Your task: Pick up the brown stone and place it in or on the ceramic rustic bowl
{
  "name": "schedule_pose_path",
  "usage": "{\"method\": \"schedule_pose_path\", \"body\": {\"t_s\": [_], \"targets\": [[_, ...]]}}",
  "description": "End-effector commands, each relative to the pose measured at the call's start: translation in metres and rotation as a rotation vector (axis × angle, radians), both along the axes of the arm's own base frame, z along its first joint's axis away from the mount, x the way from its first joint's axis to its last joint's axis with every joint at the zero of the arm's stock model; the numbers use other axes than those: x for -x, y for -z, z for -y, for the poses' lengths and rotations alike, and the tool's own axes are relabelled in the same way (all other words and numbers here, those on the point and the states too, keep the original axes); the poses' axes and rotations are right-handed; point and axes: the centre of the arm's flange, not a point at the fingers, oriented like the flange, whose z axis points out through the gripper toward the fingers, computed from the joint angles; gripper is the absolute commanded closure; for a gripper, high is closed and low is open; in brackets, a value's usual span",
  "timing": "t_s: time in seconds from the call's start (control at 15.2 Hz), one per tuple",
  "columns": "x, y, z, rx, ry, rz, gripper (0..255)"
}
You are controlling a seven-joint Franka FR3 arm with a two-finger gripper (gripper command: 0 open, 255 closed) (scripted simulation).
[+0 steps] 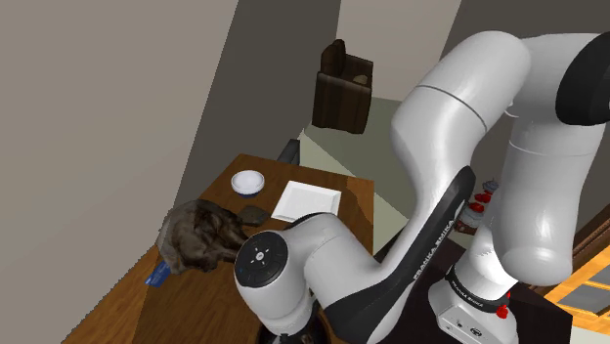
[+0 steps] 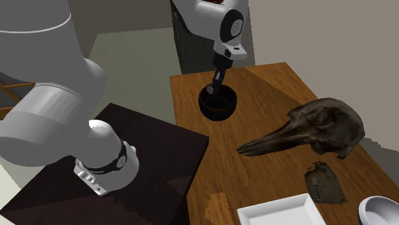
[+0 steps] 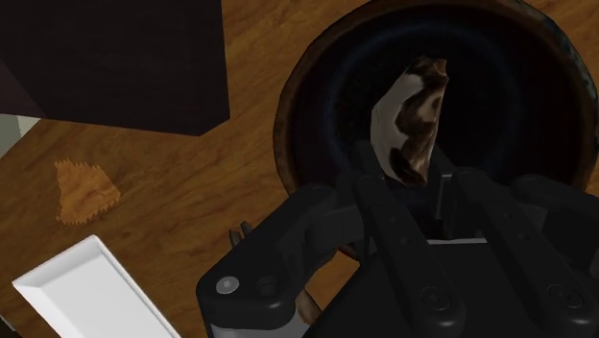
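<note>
The stone [image 3: 408, 106], mottled brown and off-white in my wrist view, is clasped by its lower end between the two fingers [image 3: 376, 197] of the end effector [image 3: 411, 175], which are pinched narrowly on it, one on each side. It hangs right over the hollow of the dark bowl [image 3: 288, 144], whose brownish rim rings it all the way round. From that I judge the pick finished and the carry as good as finished too. In the second exterior view I see the end effector [image 2: 217, 88] reaching down inside the rim of the dark bowl [image 2: 206, 110], which stands on the tabletop [image 2: 275, 80] toward that view's upper left. I cannot tell whether the stone touches the floor of the dark bowl or hangs just above it. What I reckon is left is small: part the fingers so the stone settles inside, then lift the hand straight up clear of the rim. Farther out, what looks like an animal skull [image 2: 313, 131] lies on the tabletop well apart from the dark bowl. A white plate [image 2: 281, 211] and a small white bowl [image 2: 380, 211] sit beyond it at the second exterior view's lower right. The dark stand [image 2: 147, 160] is beside the tabletop.
</note>
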Motion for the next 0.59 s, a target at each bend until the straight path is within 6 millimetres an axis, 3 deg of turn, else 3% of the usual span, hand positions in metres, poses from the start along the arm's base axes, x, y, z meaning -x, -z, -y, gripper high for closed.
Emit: {"method": "schedule_pose_path", "body": {"t_s": [0.0,0.53], "targets": [[0.0000,0.0113,-0.0004,0.000,0.000,0.000,255],[0.0000,0.0151,-0.0004,0.000,0.000,0.000,255]]}}
